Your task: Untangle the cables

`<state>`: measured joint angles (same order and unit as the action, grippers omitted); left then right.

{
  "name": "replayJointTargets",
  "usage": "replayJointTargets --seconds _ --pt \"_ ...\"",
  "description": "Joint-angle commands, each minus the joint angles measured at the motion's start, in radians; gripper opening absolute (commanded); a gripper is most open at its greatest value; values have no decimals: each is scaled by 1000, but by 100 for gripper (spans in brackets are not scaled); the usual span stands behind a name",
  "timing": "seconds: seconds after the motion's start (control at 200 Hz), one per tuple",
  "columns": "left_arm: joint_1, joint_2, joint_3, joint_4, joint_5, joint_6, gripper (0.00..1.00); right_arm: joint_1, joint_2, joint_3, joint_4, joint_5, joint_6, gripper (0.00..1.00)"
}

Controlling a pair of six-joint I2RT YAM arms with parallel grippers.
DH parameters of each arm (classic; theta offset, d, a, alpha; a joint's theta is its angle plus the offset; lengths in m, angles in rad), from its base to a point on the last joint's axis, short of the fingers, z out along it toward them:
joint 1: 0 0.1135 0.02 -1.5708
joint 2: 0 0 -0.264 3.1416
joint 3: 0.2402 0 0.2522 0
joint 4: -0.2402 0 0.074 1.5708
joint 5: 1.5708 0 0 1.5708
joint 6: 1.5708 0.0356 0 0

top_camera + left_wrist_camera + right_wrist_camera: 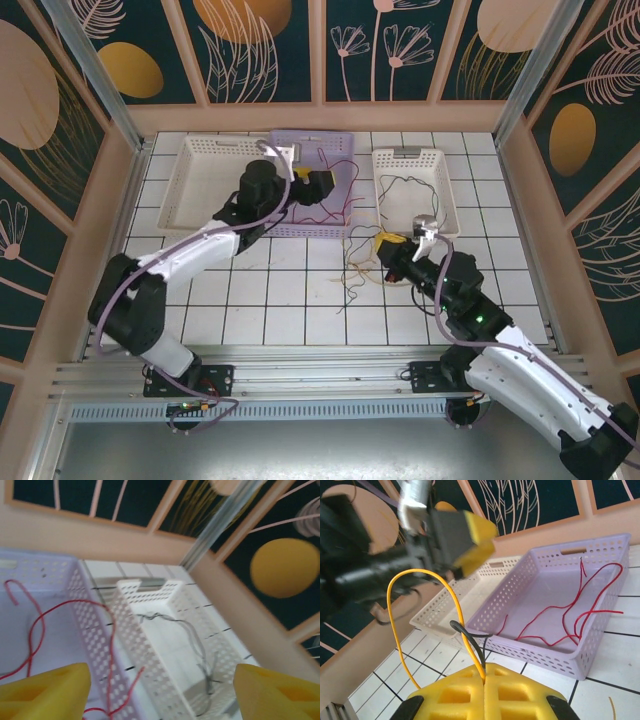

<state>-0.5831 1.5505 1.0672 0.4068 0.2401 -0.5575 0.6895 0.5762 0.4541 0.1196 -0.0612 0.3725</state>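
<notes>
Near right, the right gripper (484,680) pinched the yellow cable (417,571). Farther left, the left gripper (160,695) hung with jaws spread over the lilac basket (90,625), where red cable (75,600) lay. Black cable (186,623) lay in the white basket (145,655).

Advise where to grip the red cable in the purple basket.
Probably the wide loop of the red cable mid-basket, from straight above: the purple basket has walls that block side approaches, and that loop lies apart from other cables.
</notes>
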Motion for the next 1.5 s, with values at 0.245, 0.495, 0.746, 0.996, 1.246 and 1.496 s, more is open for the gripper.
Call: replayJointTargets --seconds 0.245,0.495,0.746,0.996,1.246,1.496 --pt "-113 -193 -188 151 306 -180 81 10 67 55 39 -33 5 0" --pt "-178 -252 -267 153 348 -151 74 10 104 72 38 -65 12 0" --pt "-178 -287 -278 93 343 -117 52 12 111 83 27 -81 12 0" --pt "-178 -298 -262 73 329 -105 0 13 132 88 28 -97 16 0" --pt "-178 -369 -253 -60 114 -87 0 7 162 106 -13 -65 2 0" --pt "-178 -448 -221 -131 -45 -149 0 -11 229 110 -27 -110 18 27"
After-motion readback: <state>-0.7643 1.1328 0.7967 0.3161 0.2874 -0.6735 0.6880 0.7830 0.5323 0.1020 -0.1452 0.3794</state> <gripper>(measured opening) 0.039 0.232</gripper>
